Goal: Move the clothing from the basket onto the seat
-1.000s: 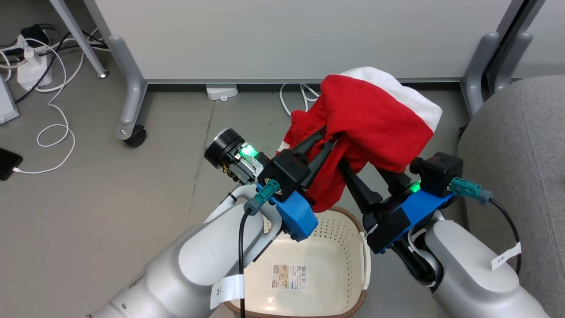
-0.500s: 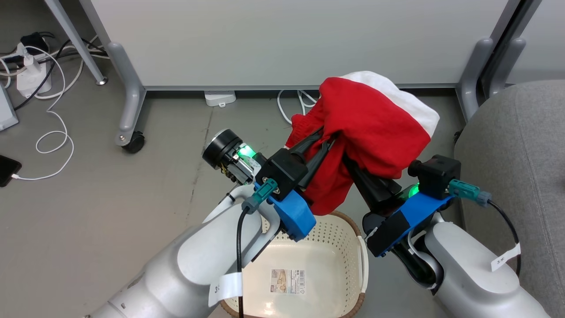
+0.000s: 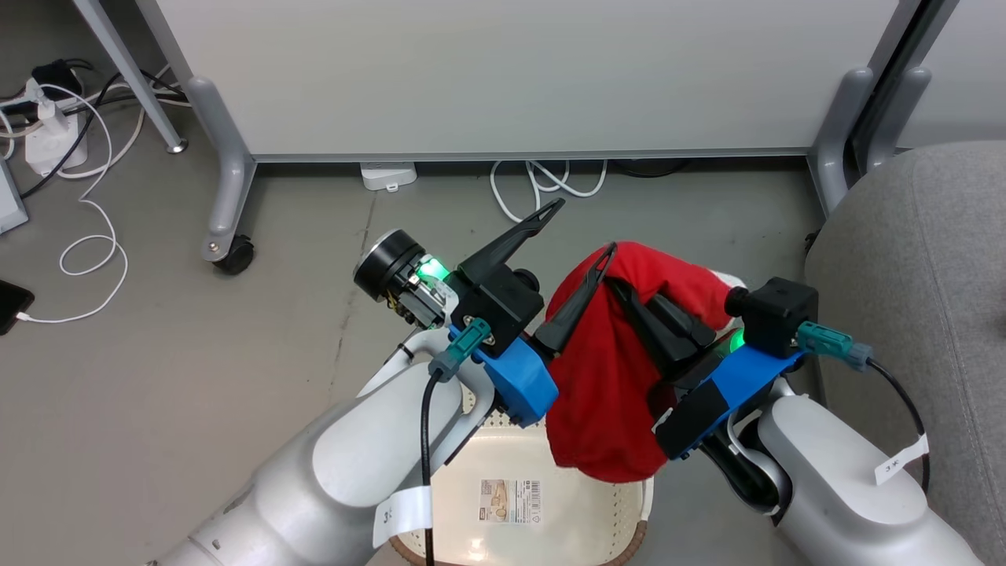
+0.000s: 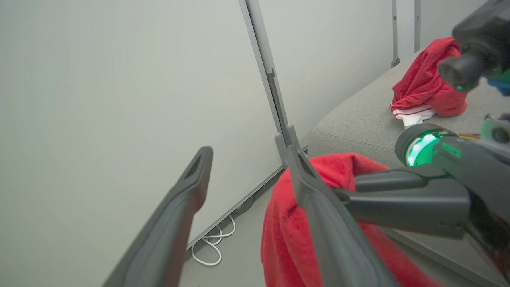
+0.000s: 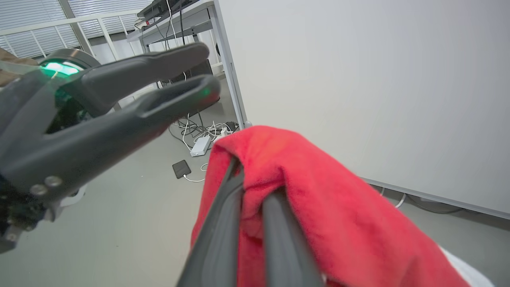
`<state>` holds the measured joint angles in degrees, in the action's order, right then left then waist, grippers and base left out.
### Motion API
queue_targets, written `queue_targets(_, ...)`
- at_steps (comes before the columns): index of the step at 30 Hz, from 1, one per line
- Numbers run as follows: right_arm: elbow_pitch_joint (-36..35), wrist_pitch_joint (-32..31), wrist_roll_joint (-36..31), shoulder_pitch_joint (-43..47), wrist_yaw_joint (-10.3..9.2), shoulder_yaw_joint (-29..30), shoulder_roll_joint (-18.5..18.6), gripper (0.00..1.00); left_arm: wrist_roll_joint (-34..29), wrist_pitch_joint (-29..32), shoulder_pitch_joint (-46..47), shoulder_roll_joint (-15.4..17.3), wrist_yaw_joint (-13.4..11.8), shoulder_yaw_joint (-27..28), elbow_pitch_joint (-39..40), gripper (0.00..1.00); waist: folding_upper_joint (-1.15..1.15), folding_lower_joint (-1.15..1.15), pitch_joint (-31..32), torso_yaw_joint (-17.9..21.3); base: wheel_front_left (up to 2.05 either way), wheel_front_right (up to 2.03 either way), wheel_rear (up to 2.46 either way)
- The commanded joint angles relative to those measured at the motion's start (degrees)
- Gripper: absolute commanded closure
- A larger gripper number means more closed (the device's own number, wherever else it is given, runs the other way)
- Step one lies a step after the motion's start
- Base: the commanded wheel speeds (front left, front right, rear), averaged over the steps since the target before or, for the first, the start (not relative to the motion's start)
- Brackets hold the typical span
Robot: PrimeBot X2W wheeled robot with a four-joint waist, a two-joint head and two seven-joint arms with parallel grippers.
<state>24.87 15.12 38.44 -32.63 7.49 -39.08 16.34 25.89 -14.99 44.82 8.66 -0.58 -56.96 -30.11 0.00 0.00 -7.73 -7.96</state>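
Mid-carry, I judge: the right gripper point(image 3: 629, 295) pinches a red garment point(image 3: 605, 393) that hangs over the basket point(image 3: 578, 511), the left gripper point(image 3: 585, 226) gapes wide, holding nothing (another garment point(image 4: 426, 83) already lies on the seat point(image 3: 904, 236)), so next it needs a swing right over the seat.

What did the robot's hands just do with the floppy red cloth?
The left gripper opened and let go of the bright red soft garment. The right gripper shut on it, and the garment sagged down over the cream perforated plastic basket. The basket stayed where it was.
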Motion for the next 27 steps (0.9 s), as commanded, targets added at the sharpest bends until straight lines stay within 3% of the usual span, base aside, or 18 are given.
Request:
queue_targets(1,-0.2,0.0,-0.1,0.1,0.01,0.3,0.3,1.0,0.0,-0.3,0.4,0.2,-0.4,0.2,0.1,0.0,0.0,0.0,0.0,0.1,0.0,0.0,0.0)
queue_targets(14,-1.0,0.0,-3.5,1.4,0.01,7.0,-0.3,1.0,0.4,-0.3,0.5,0.8,-0.8,0.6,1.1,0.0,0.0,0.0,-1.8,3.0,0.0,0.0,0.0)
queue_targets(27,-3.2,0.0,-8.8,2.8,0.01,17.0,-0.3,1.0,0.7,-0.2,1.4,1.0,0.0,0.3,1.2,0.0,0.0,0.0,-5.7,9.8,0.0,0.0,0.0)
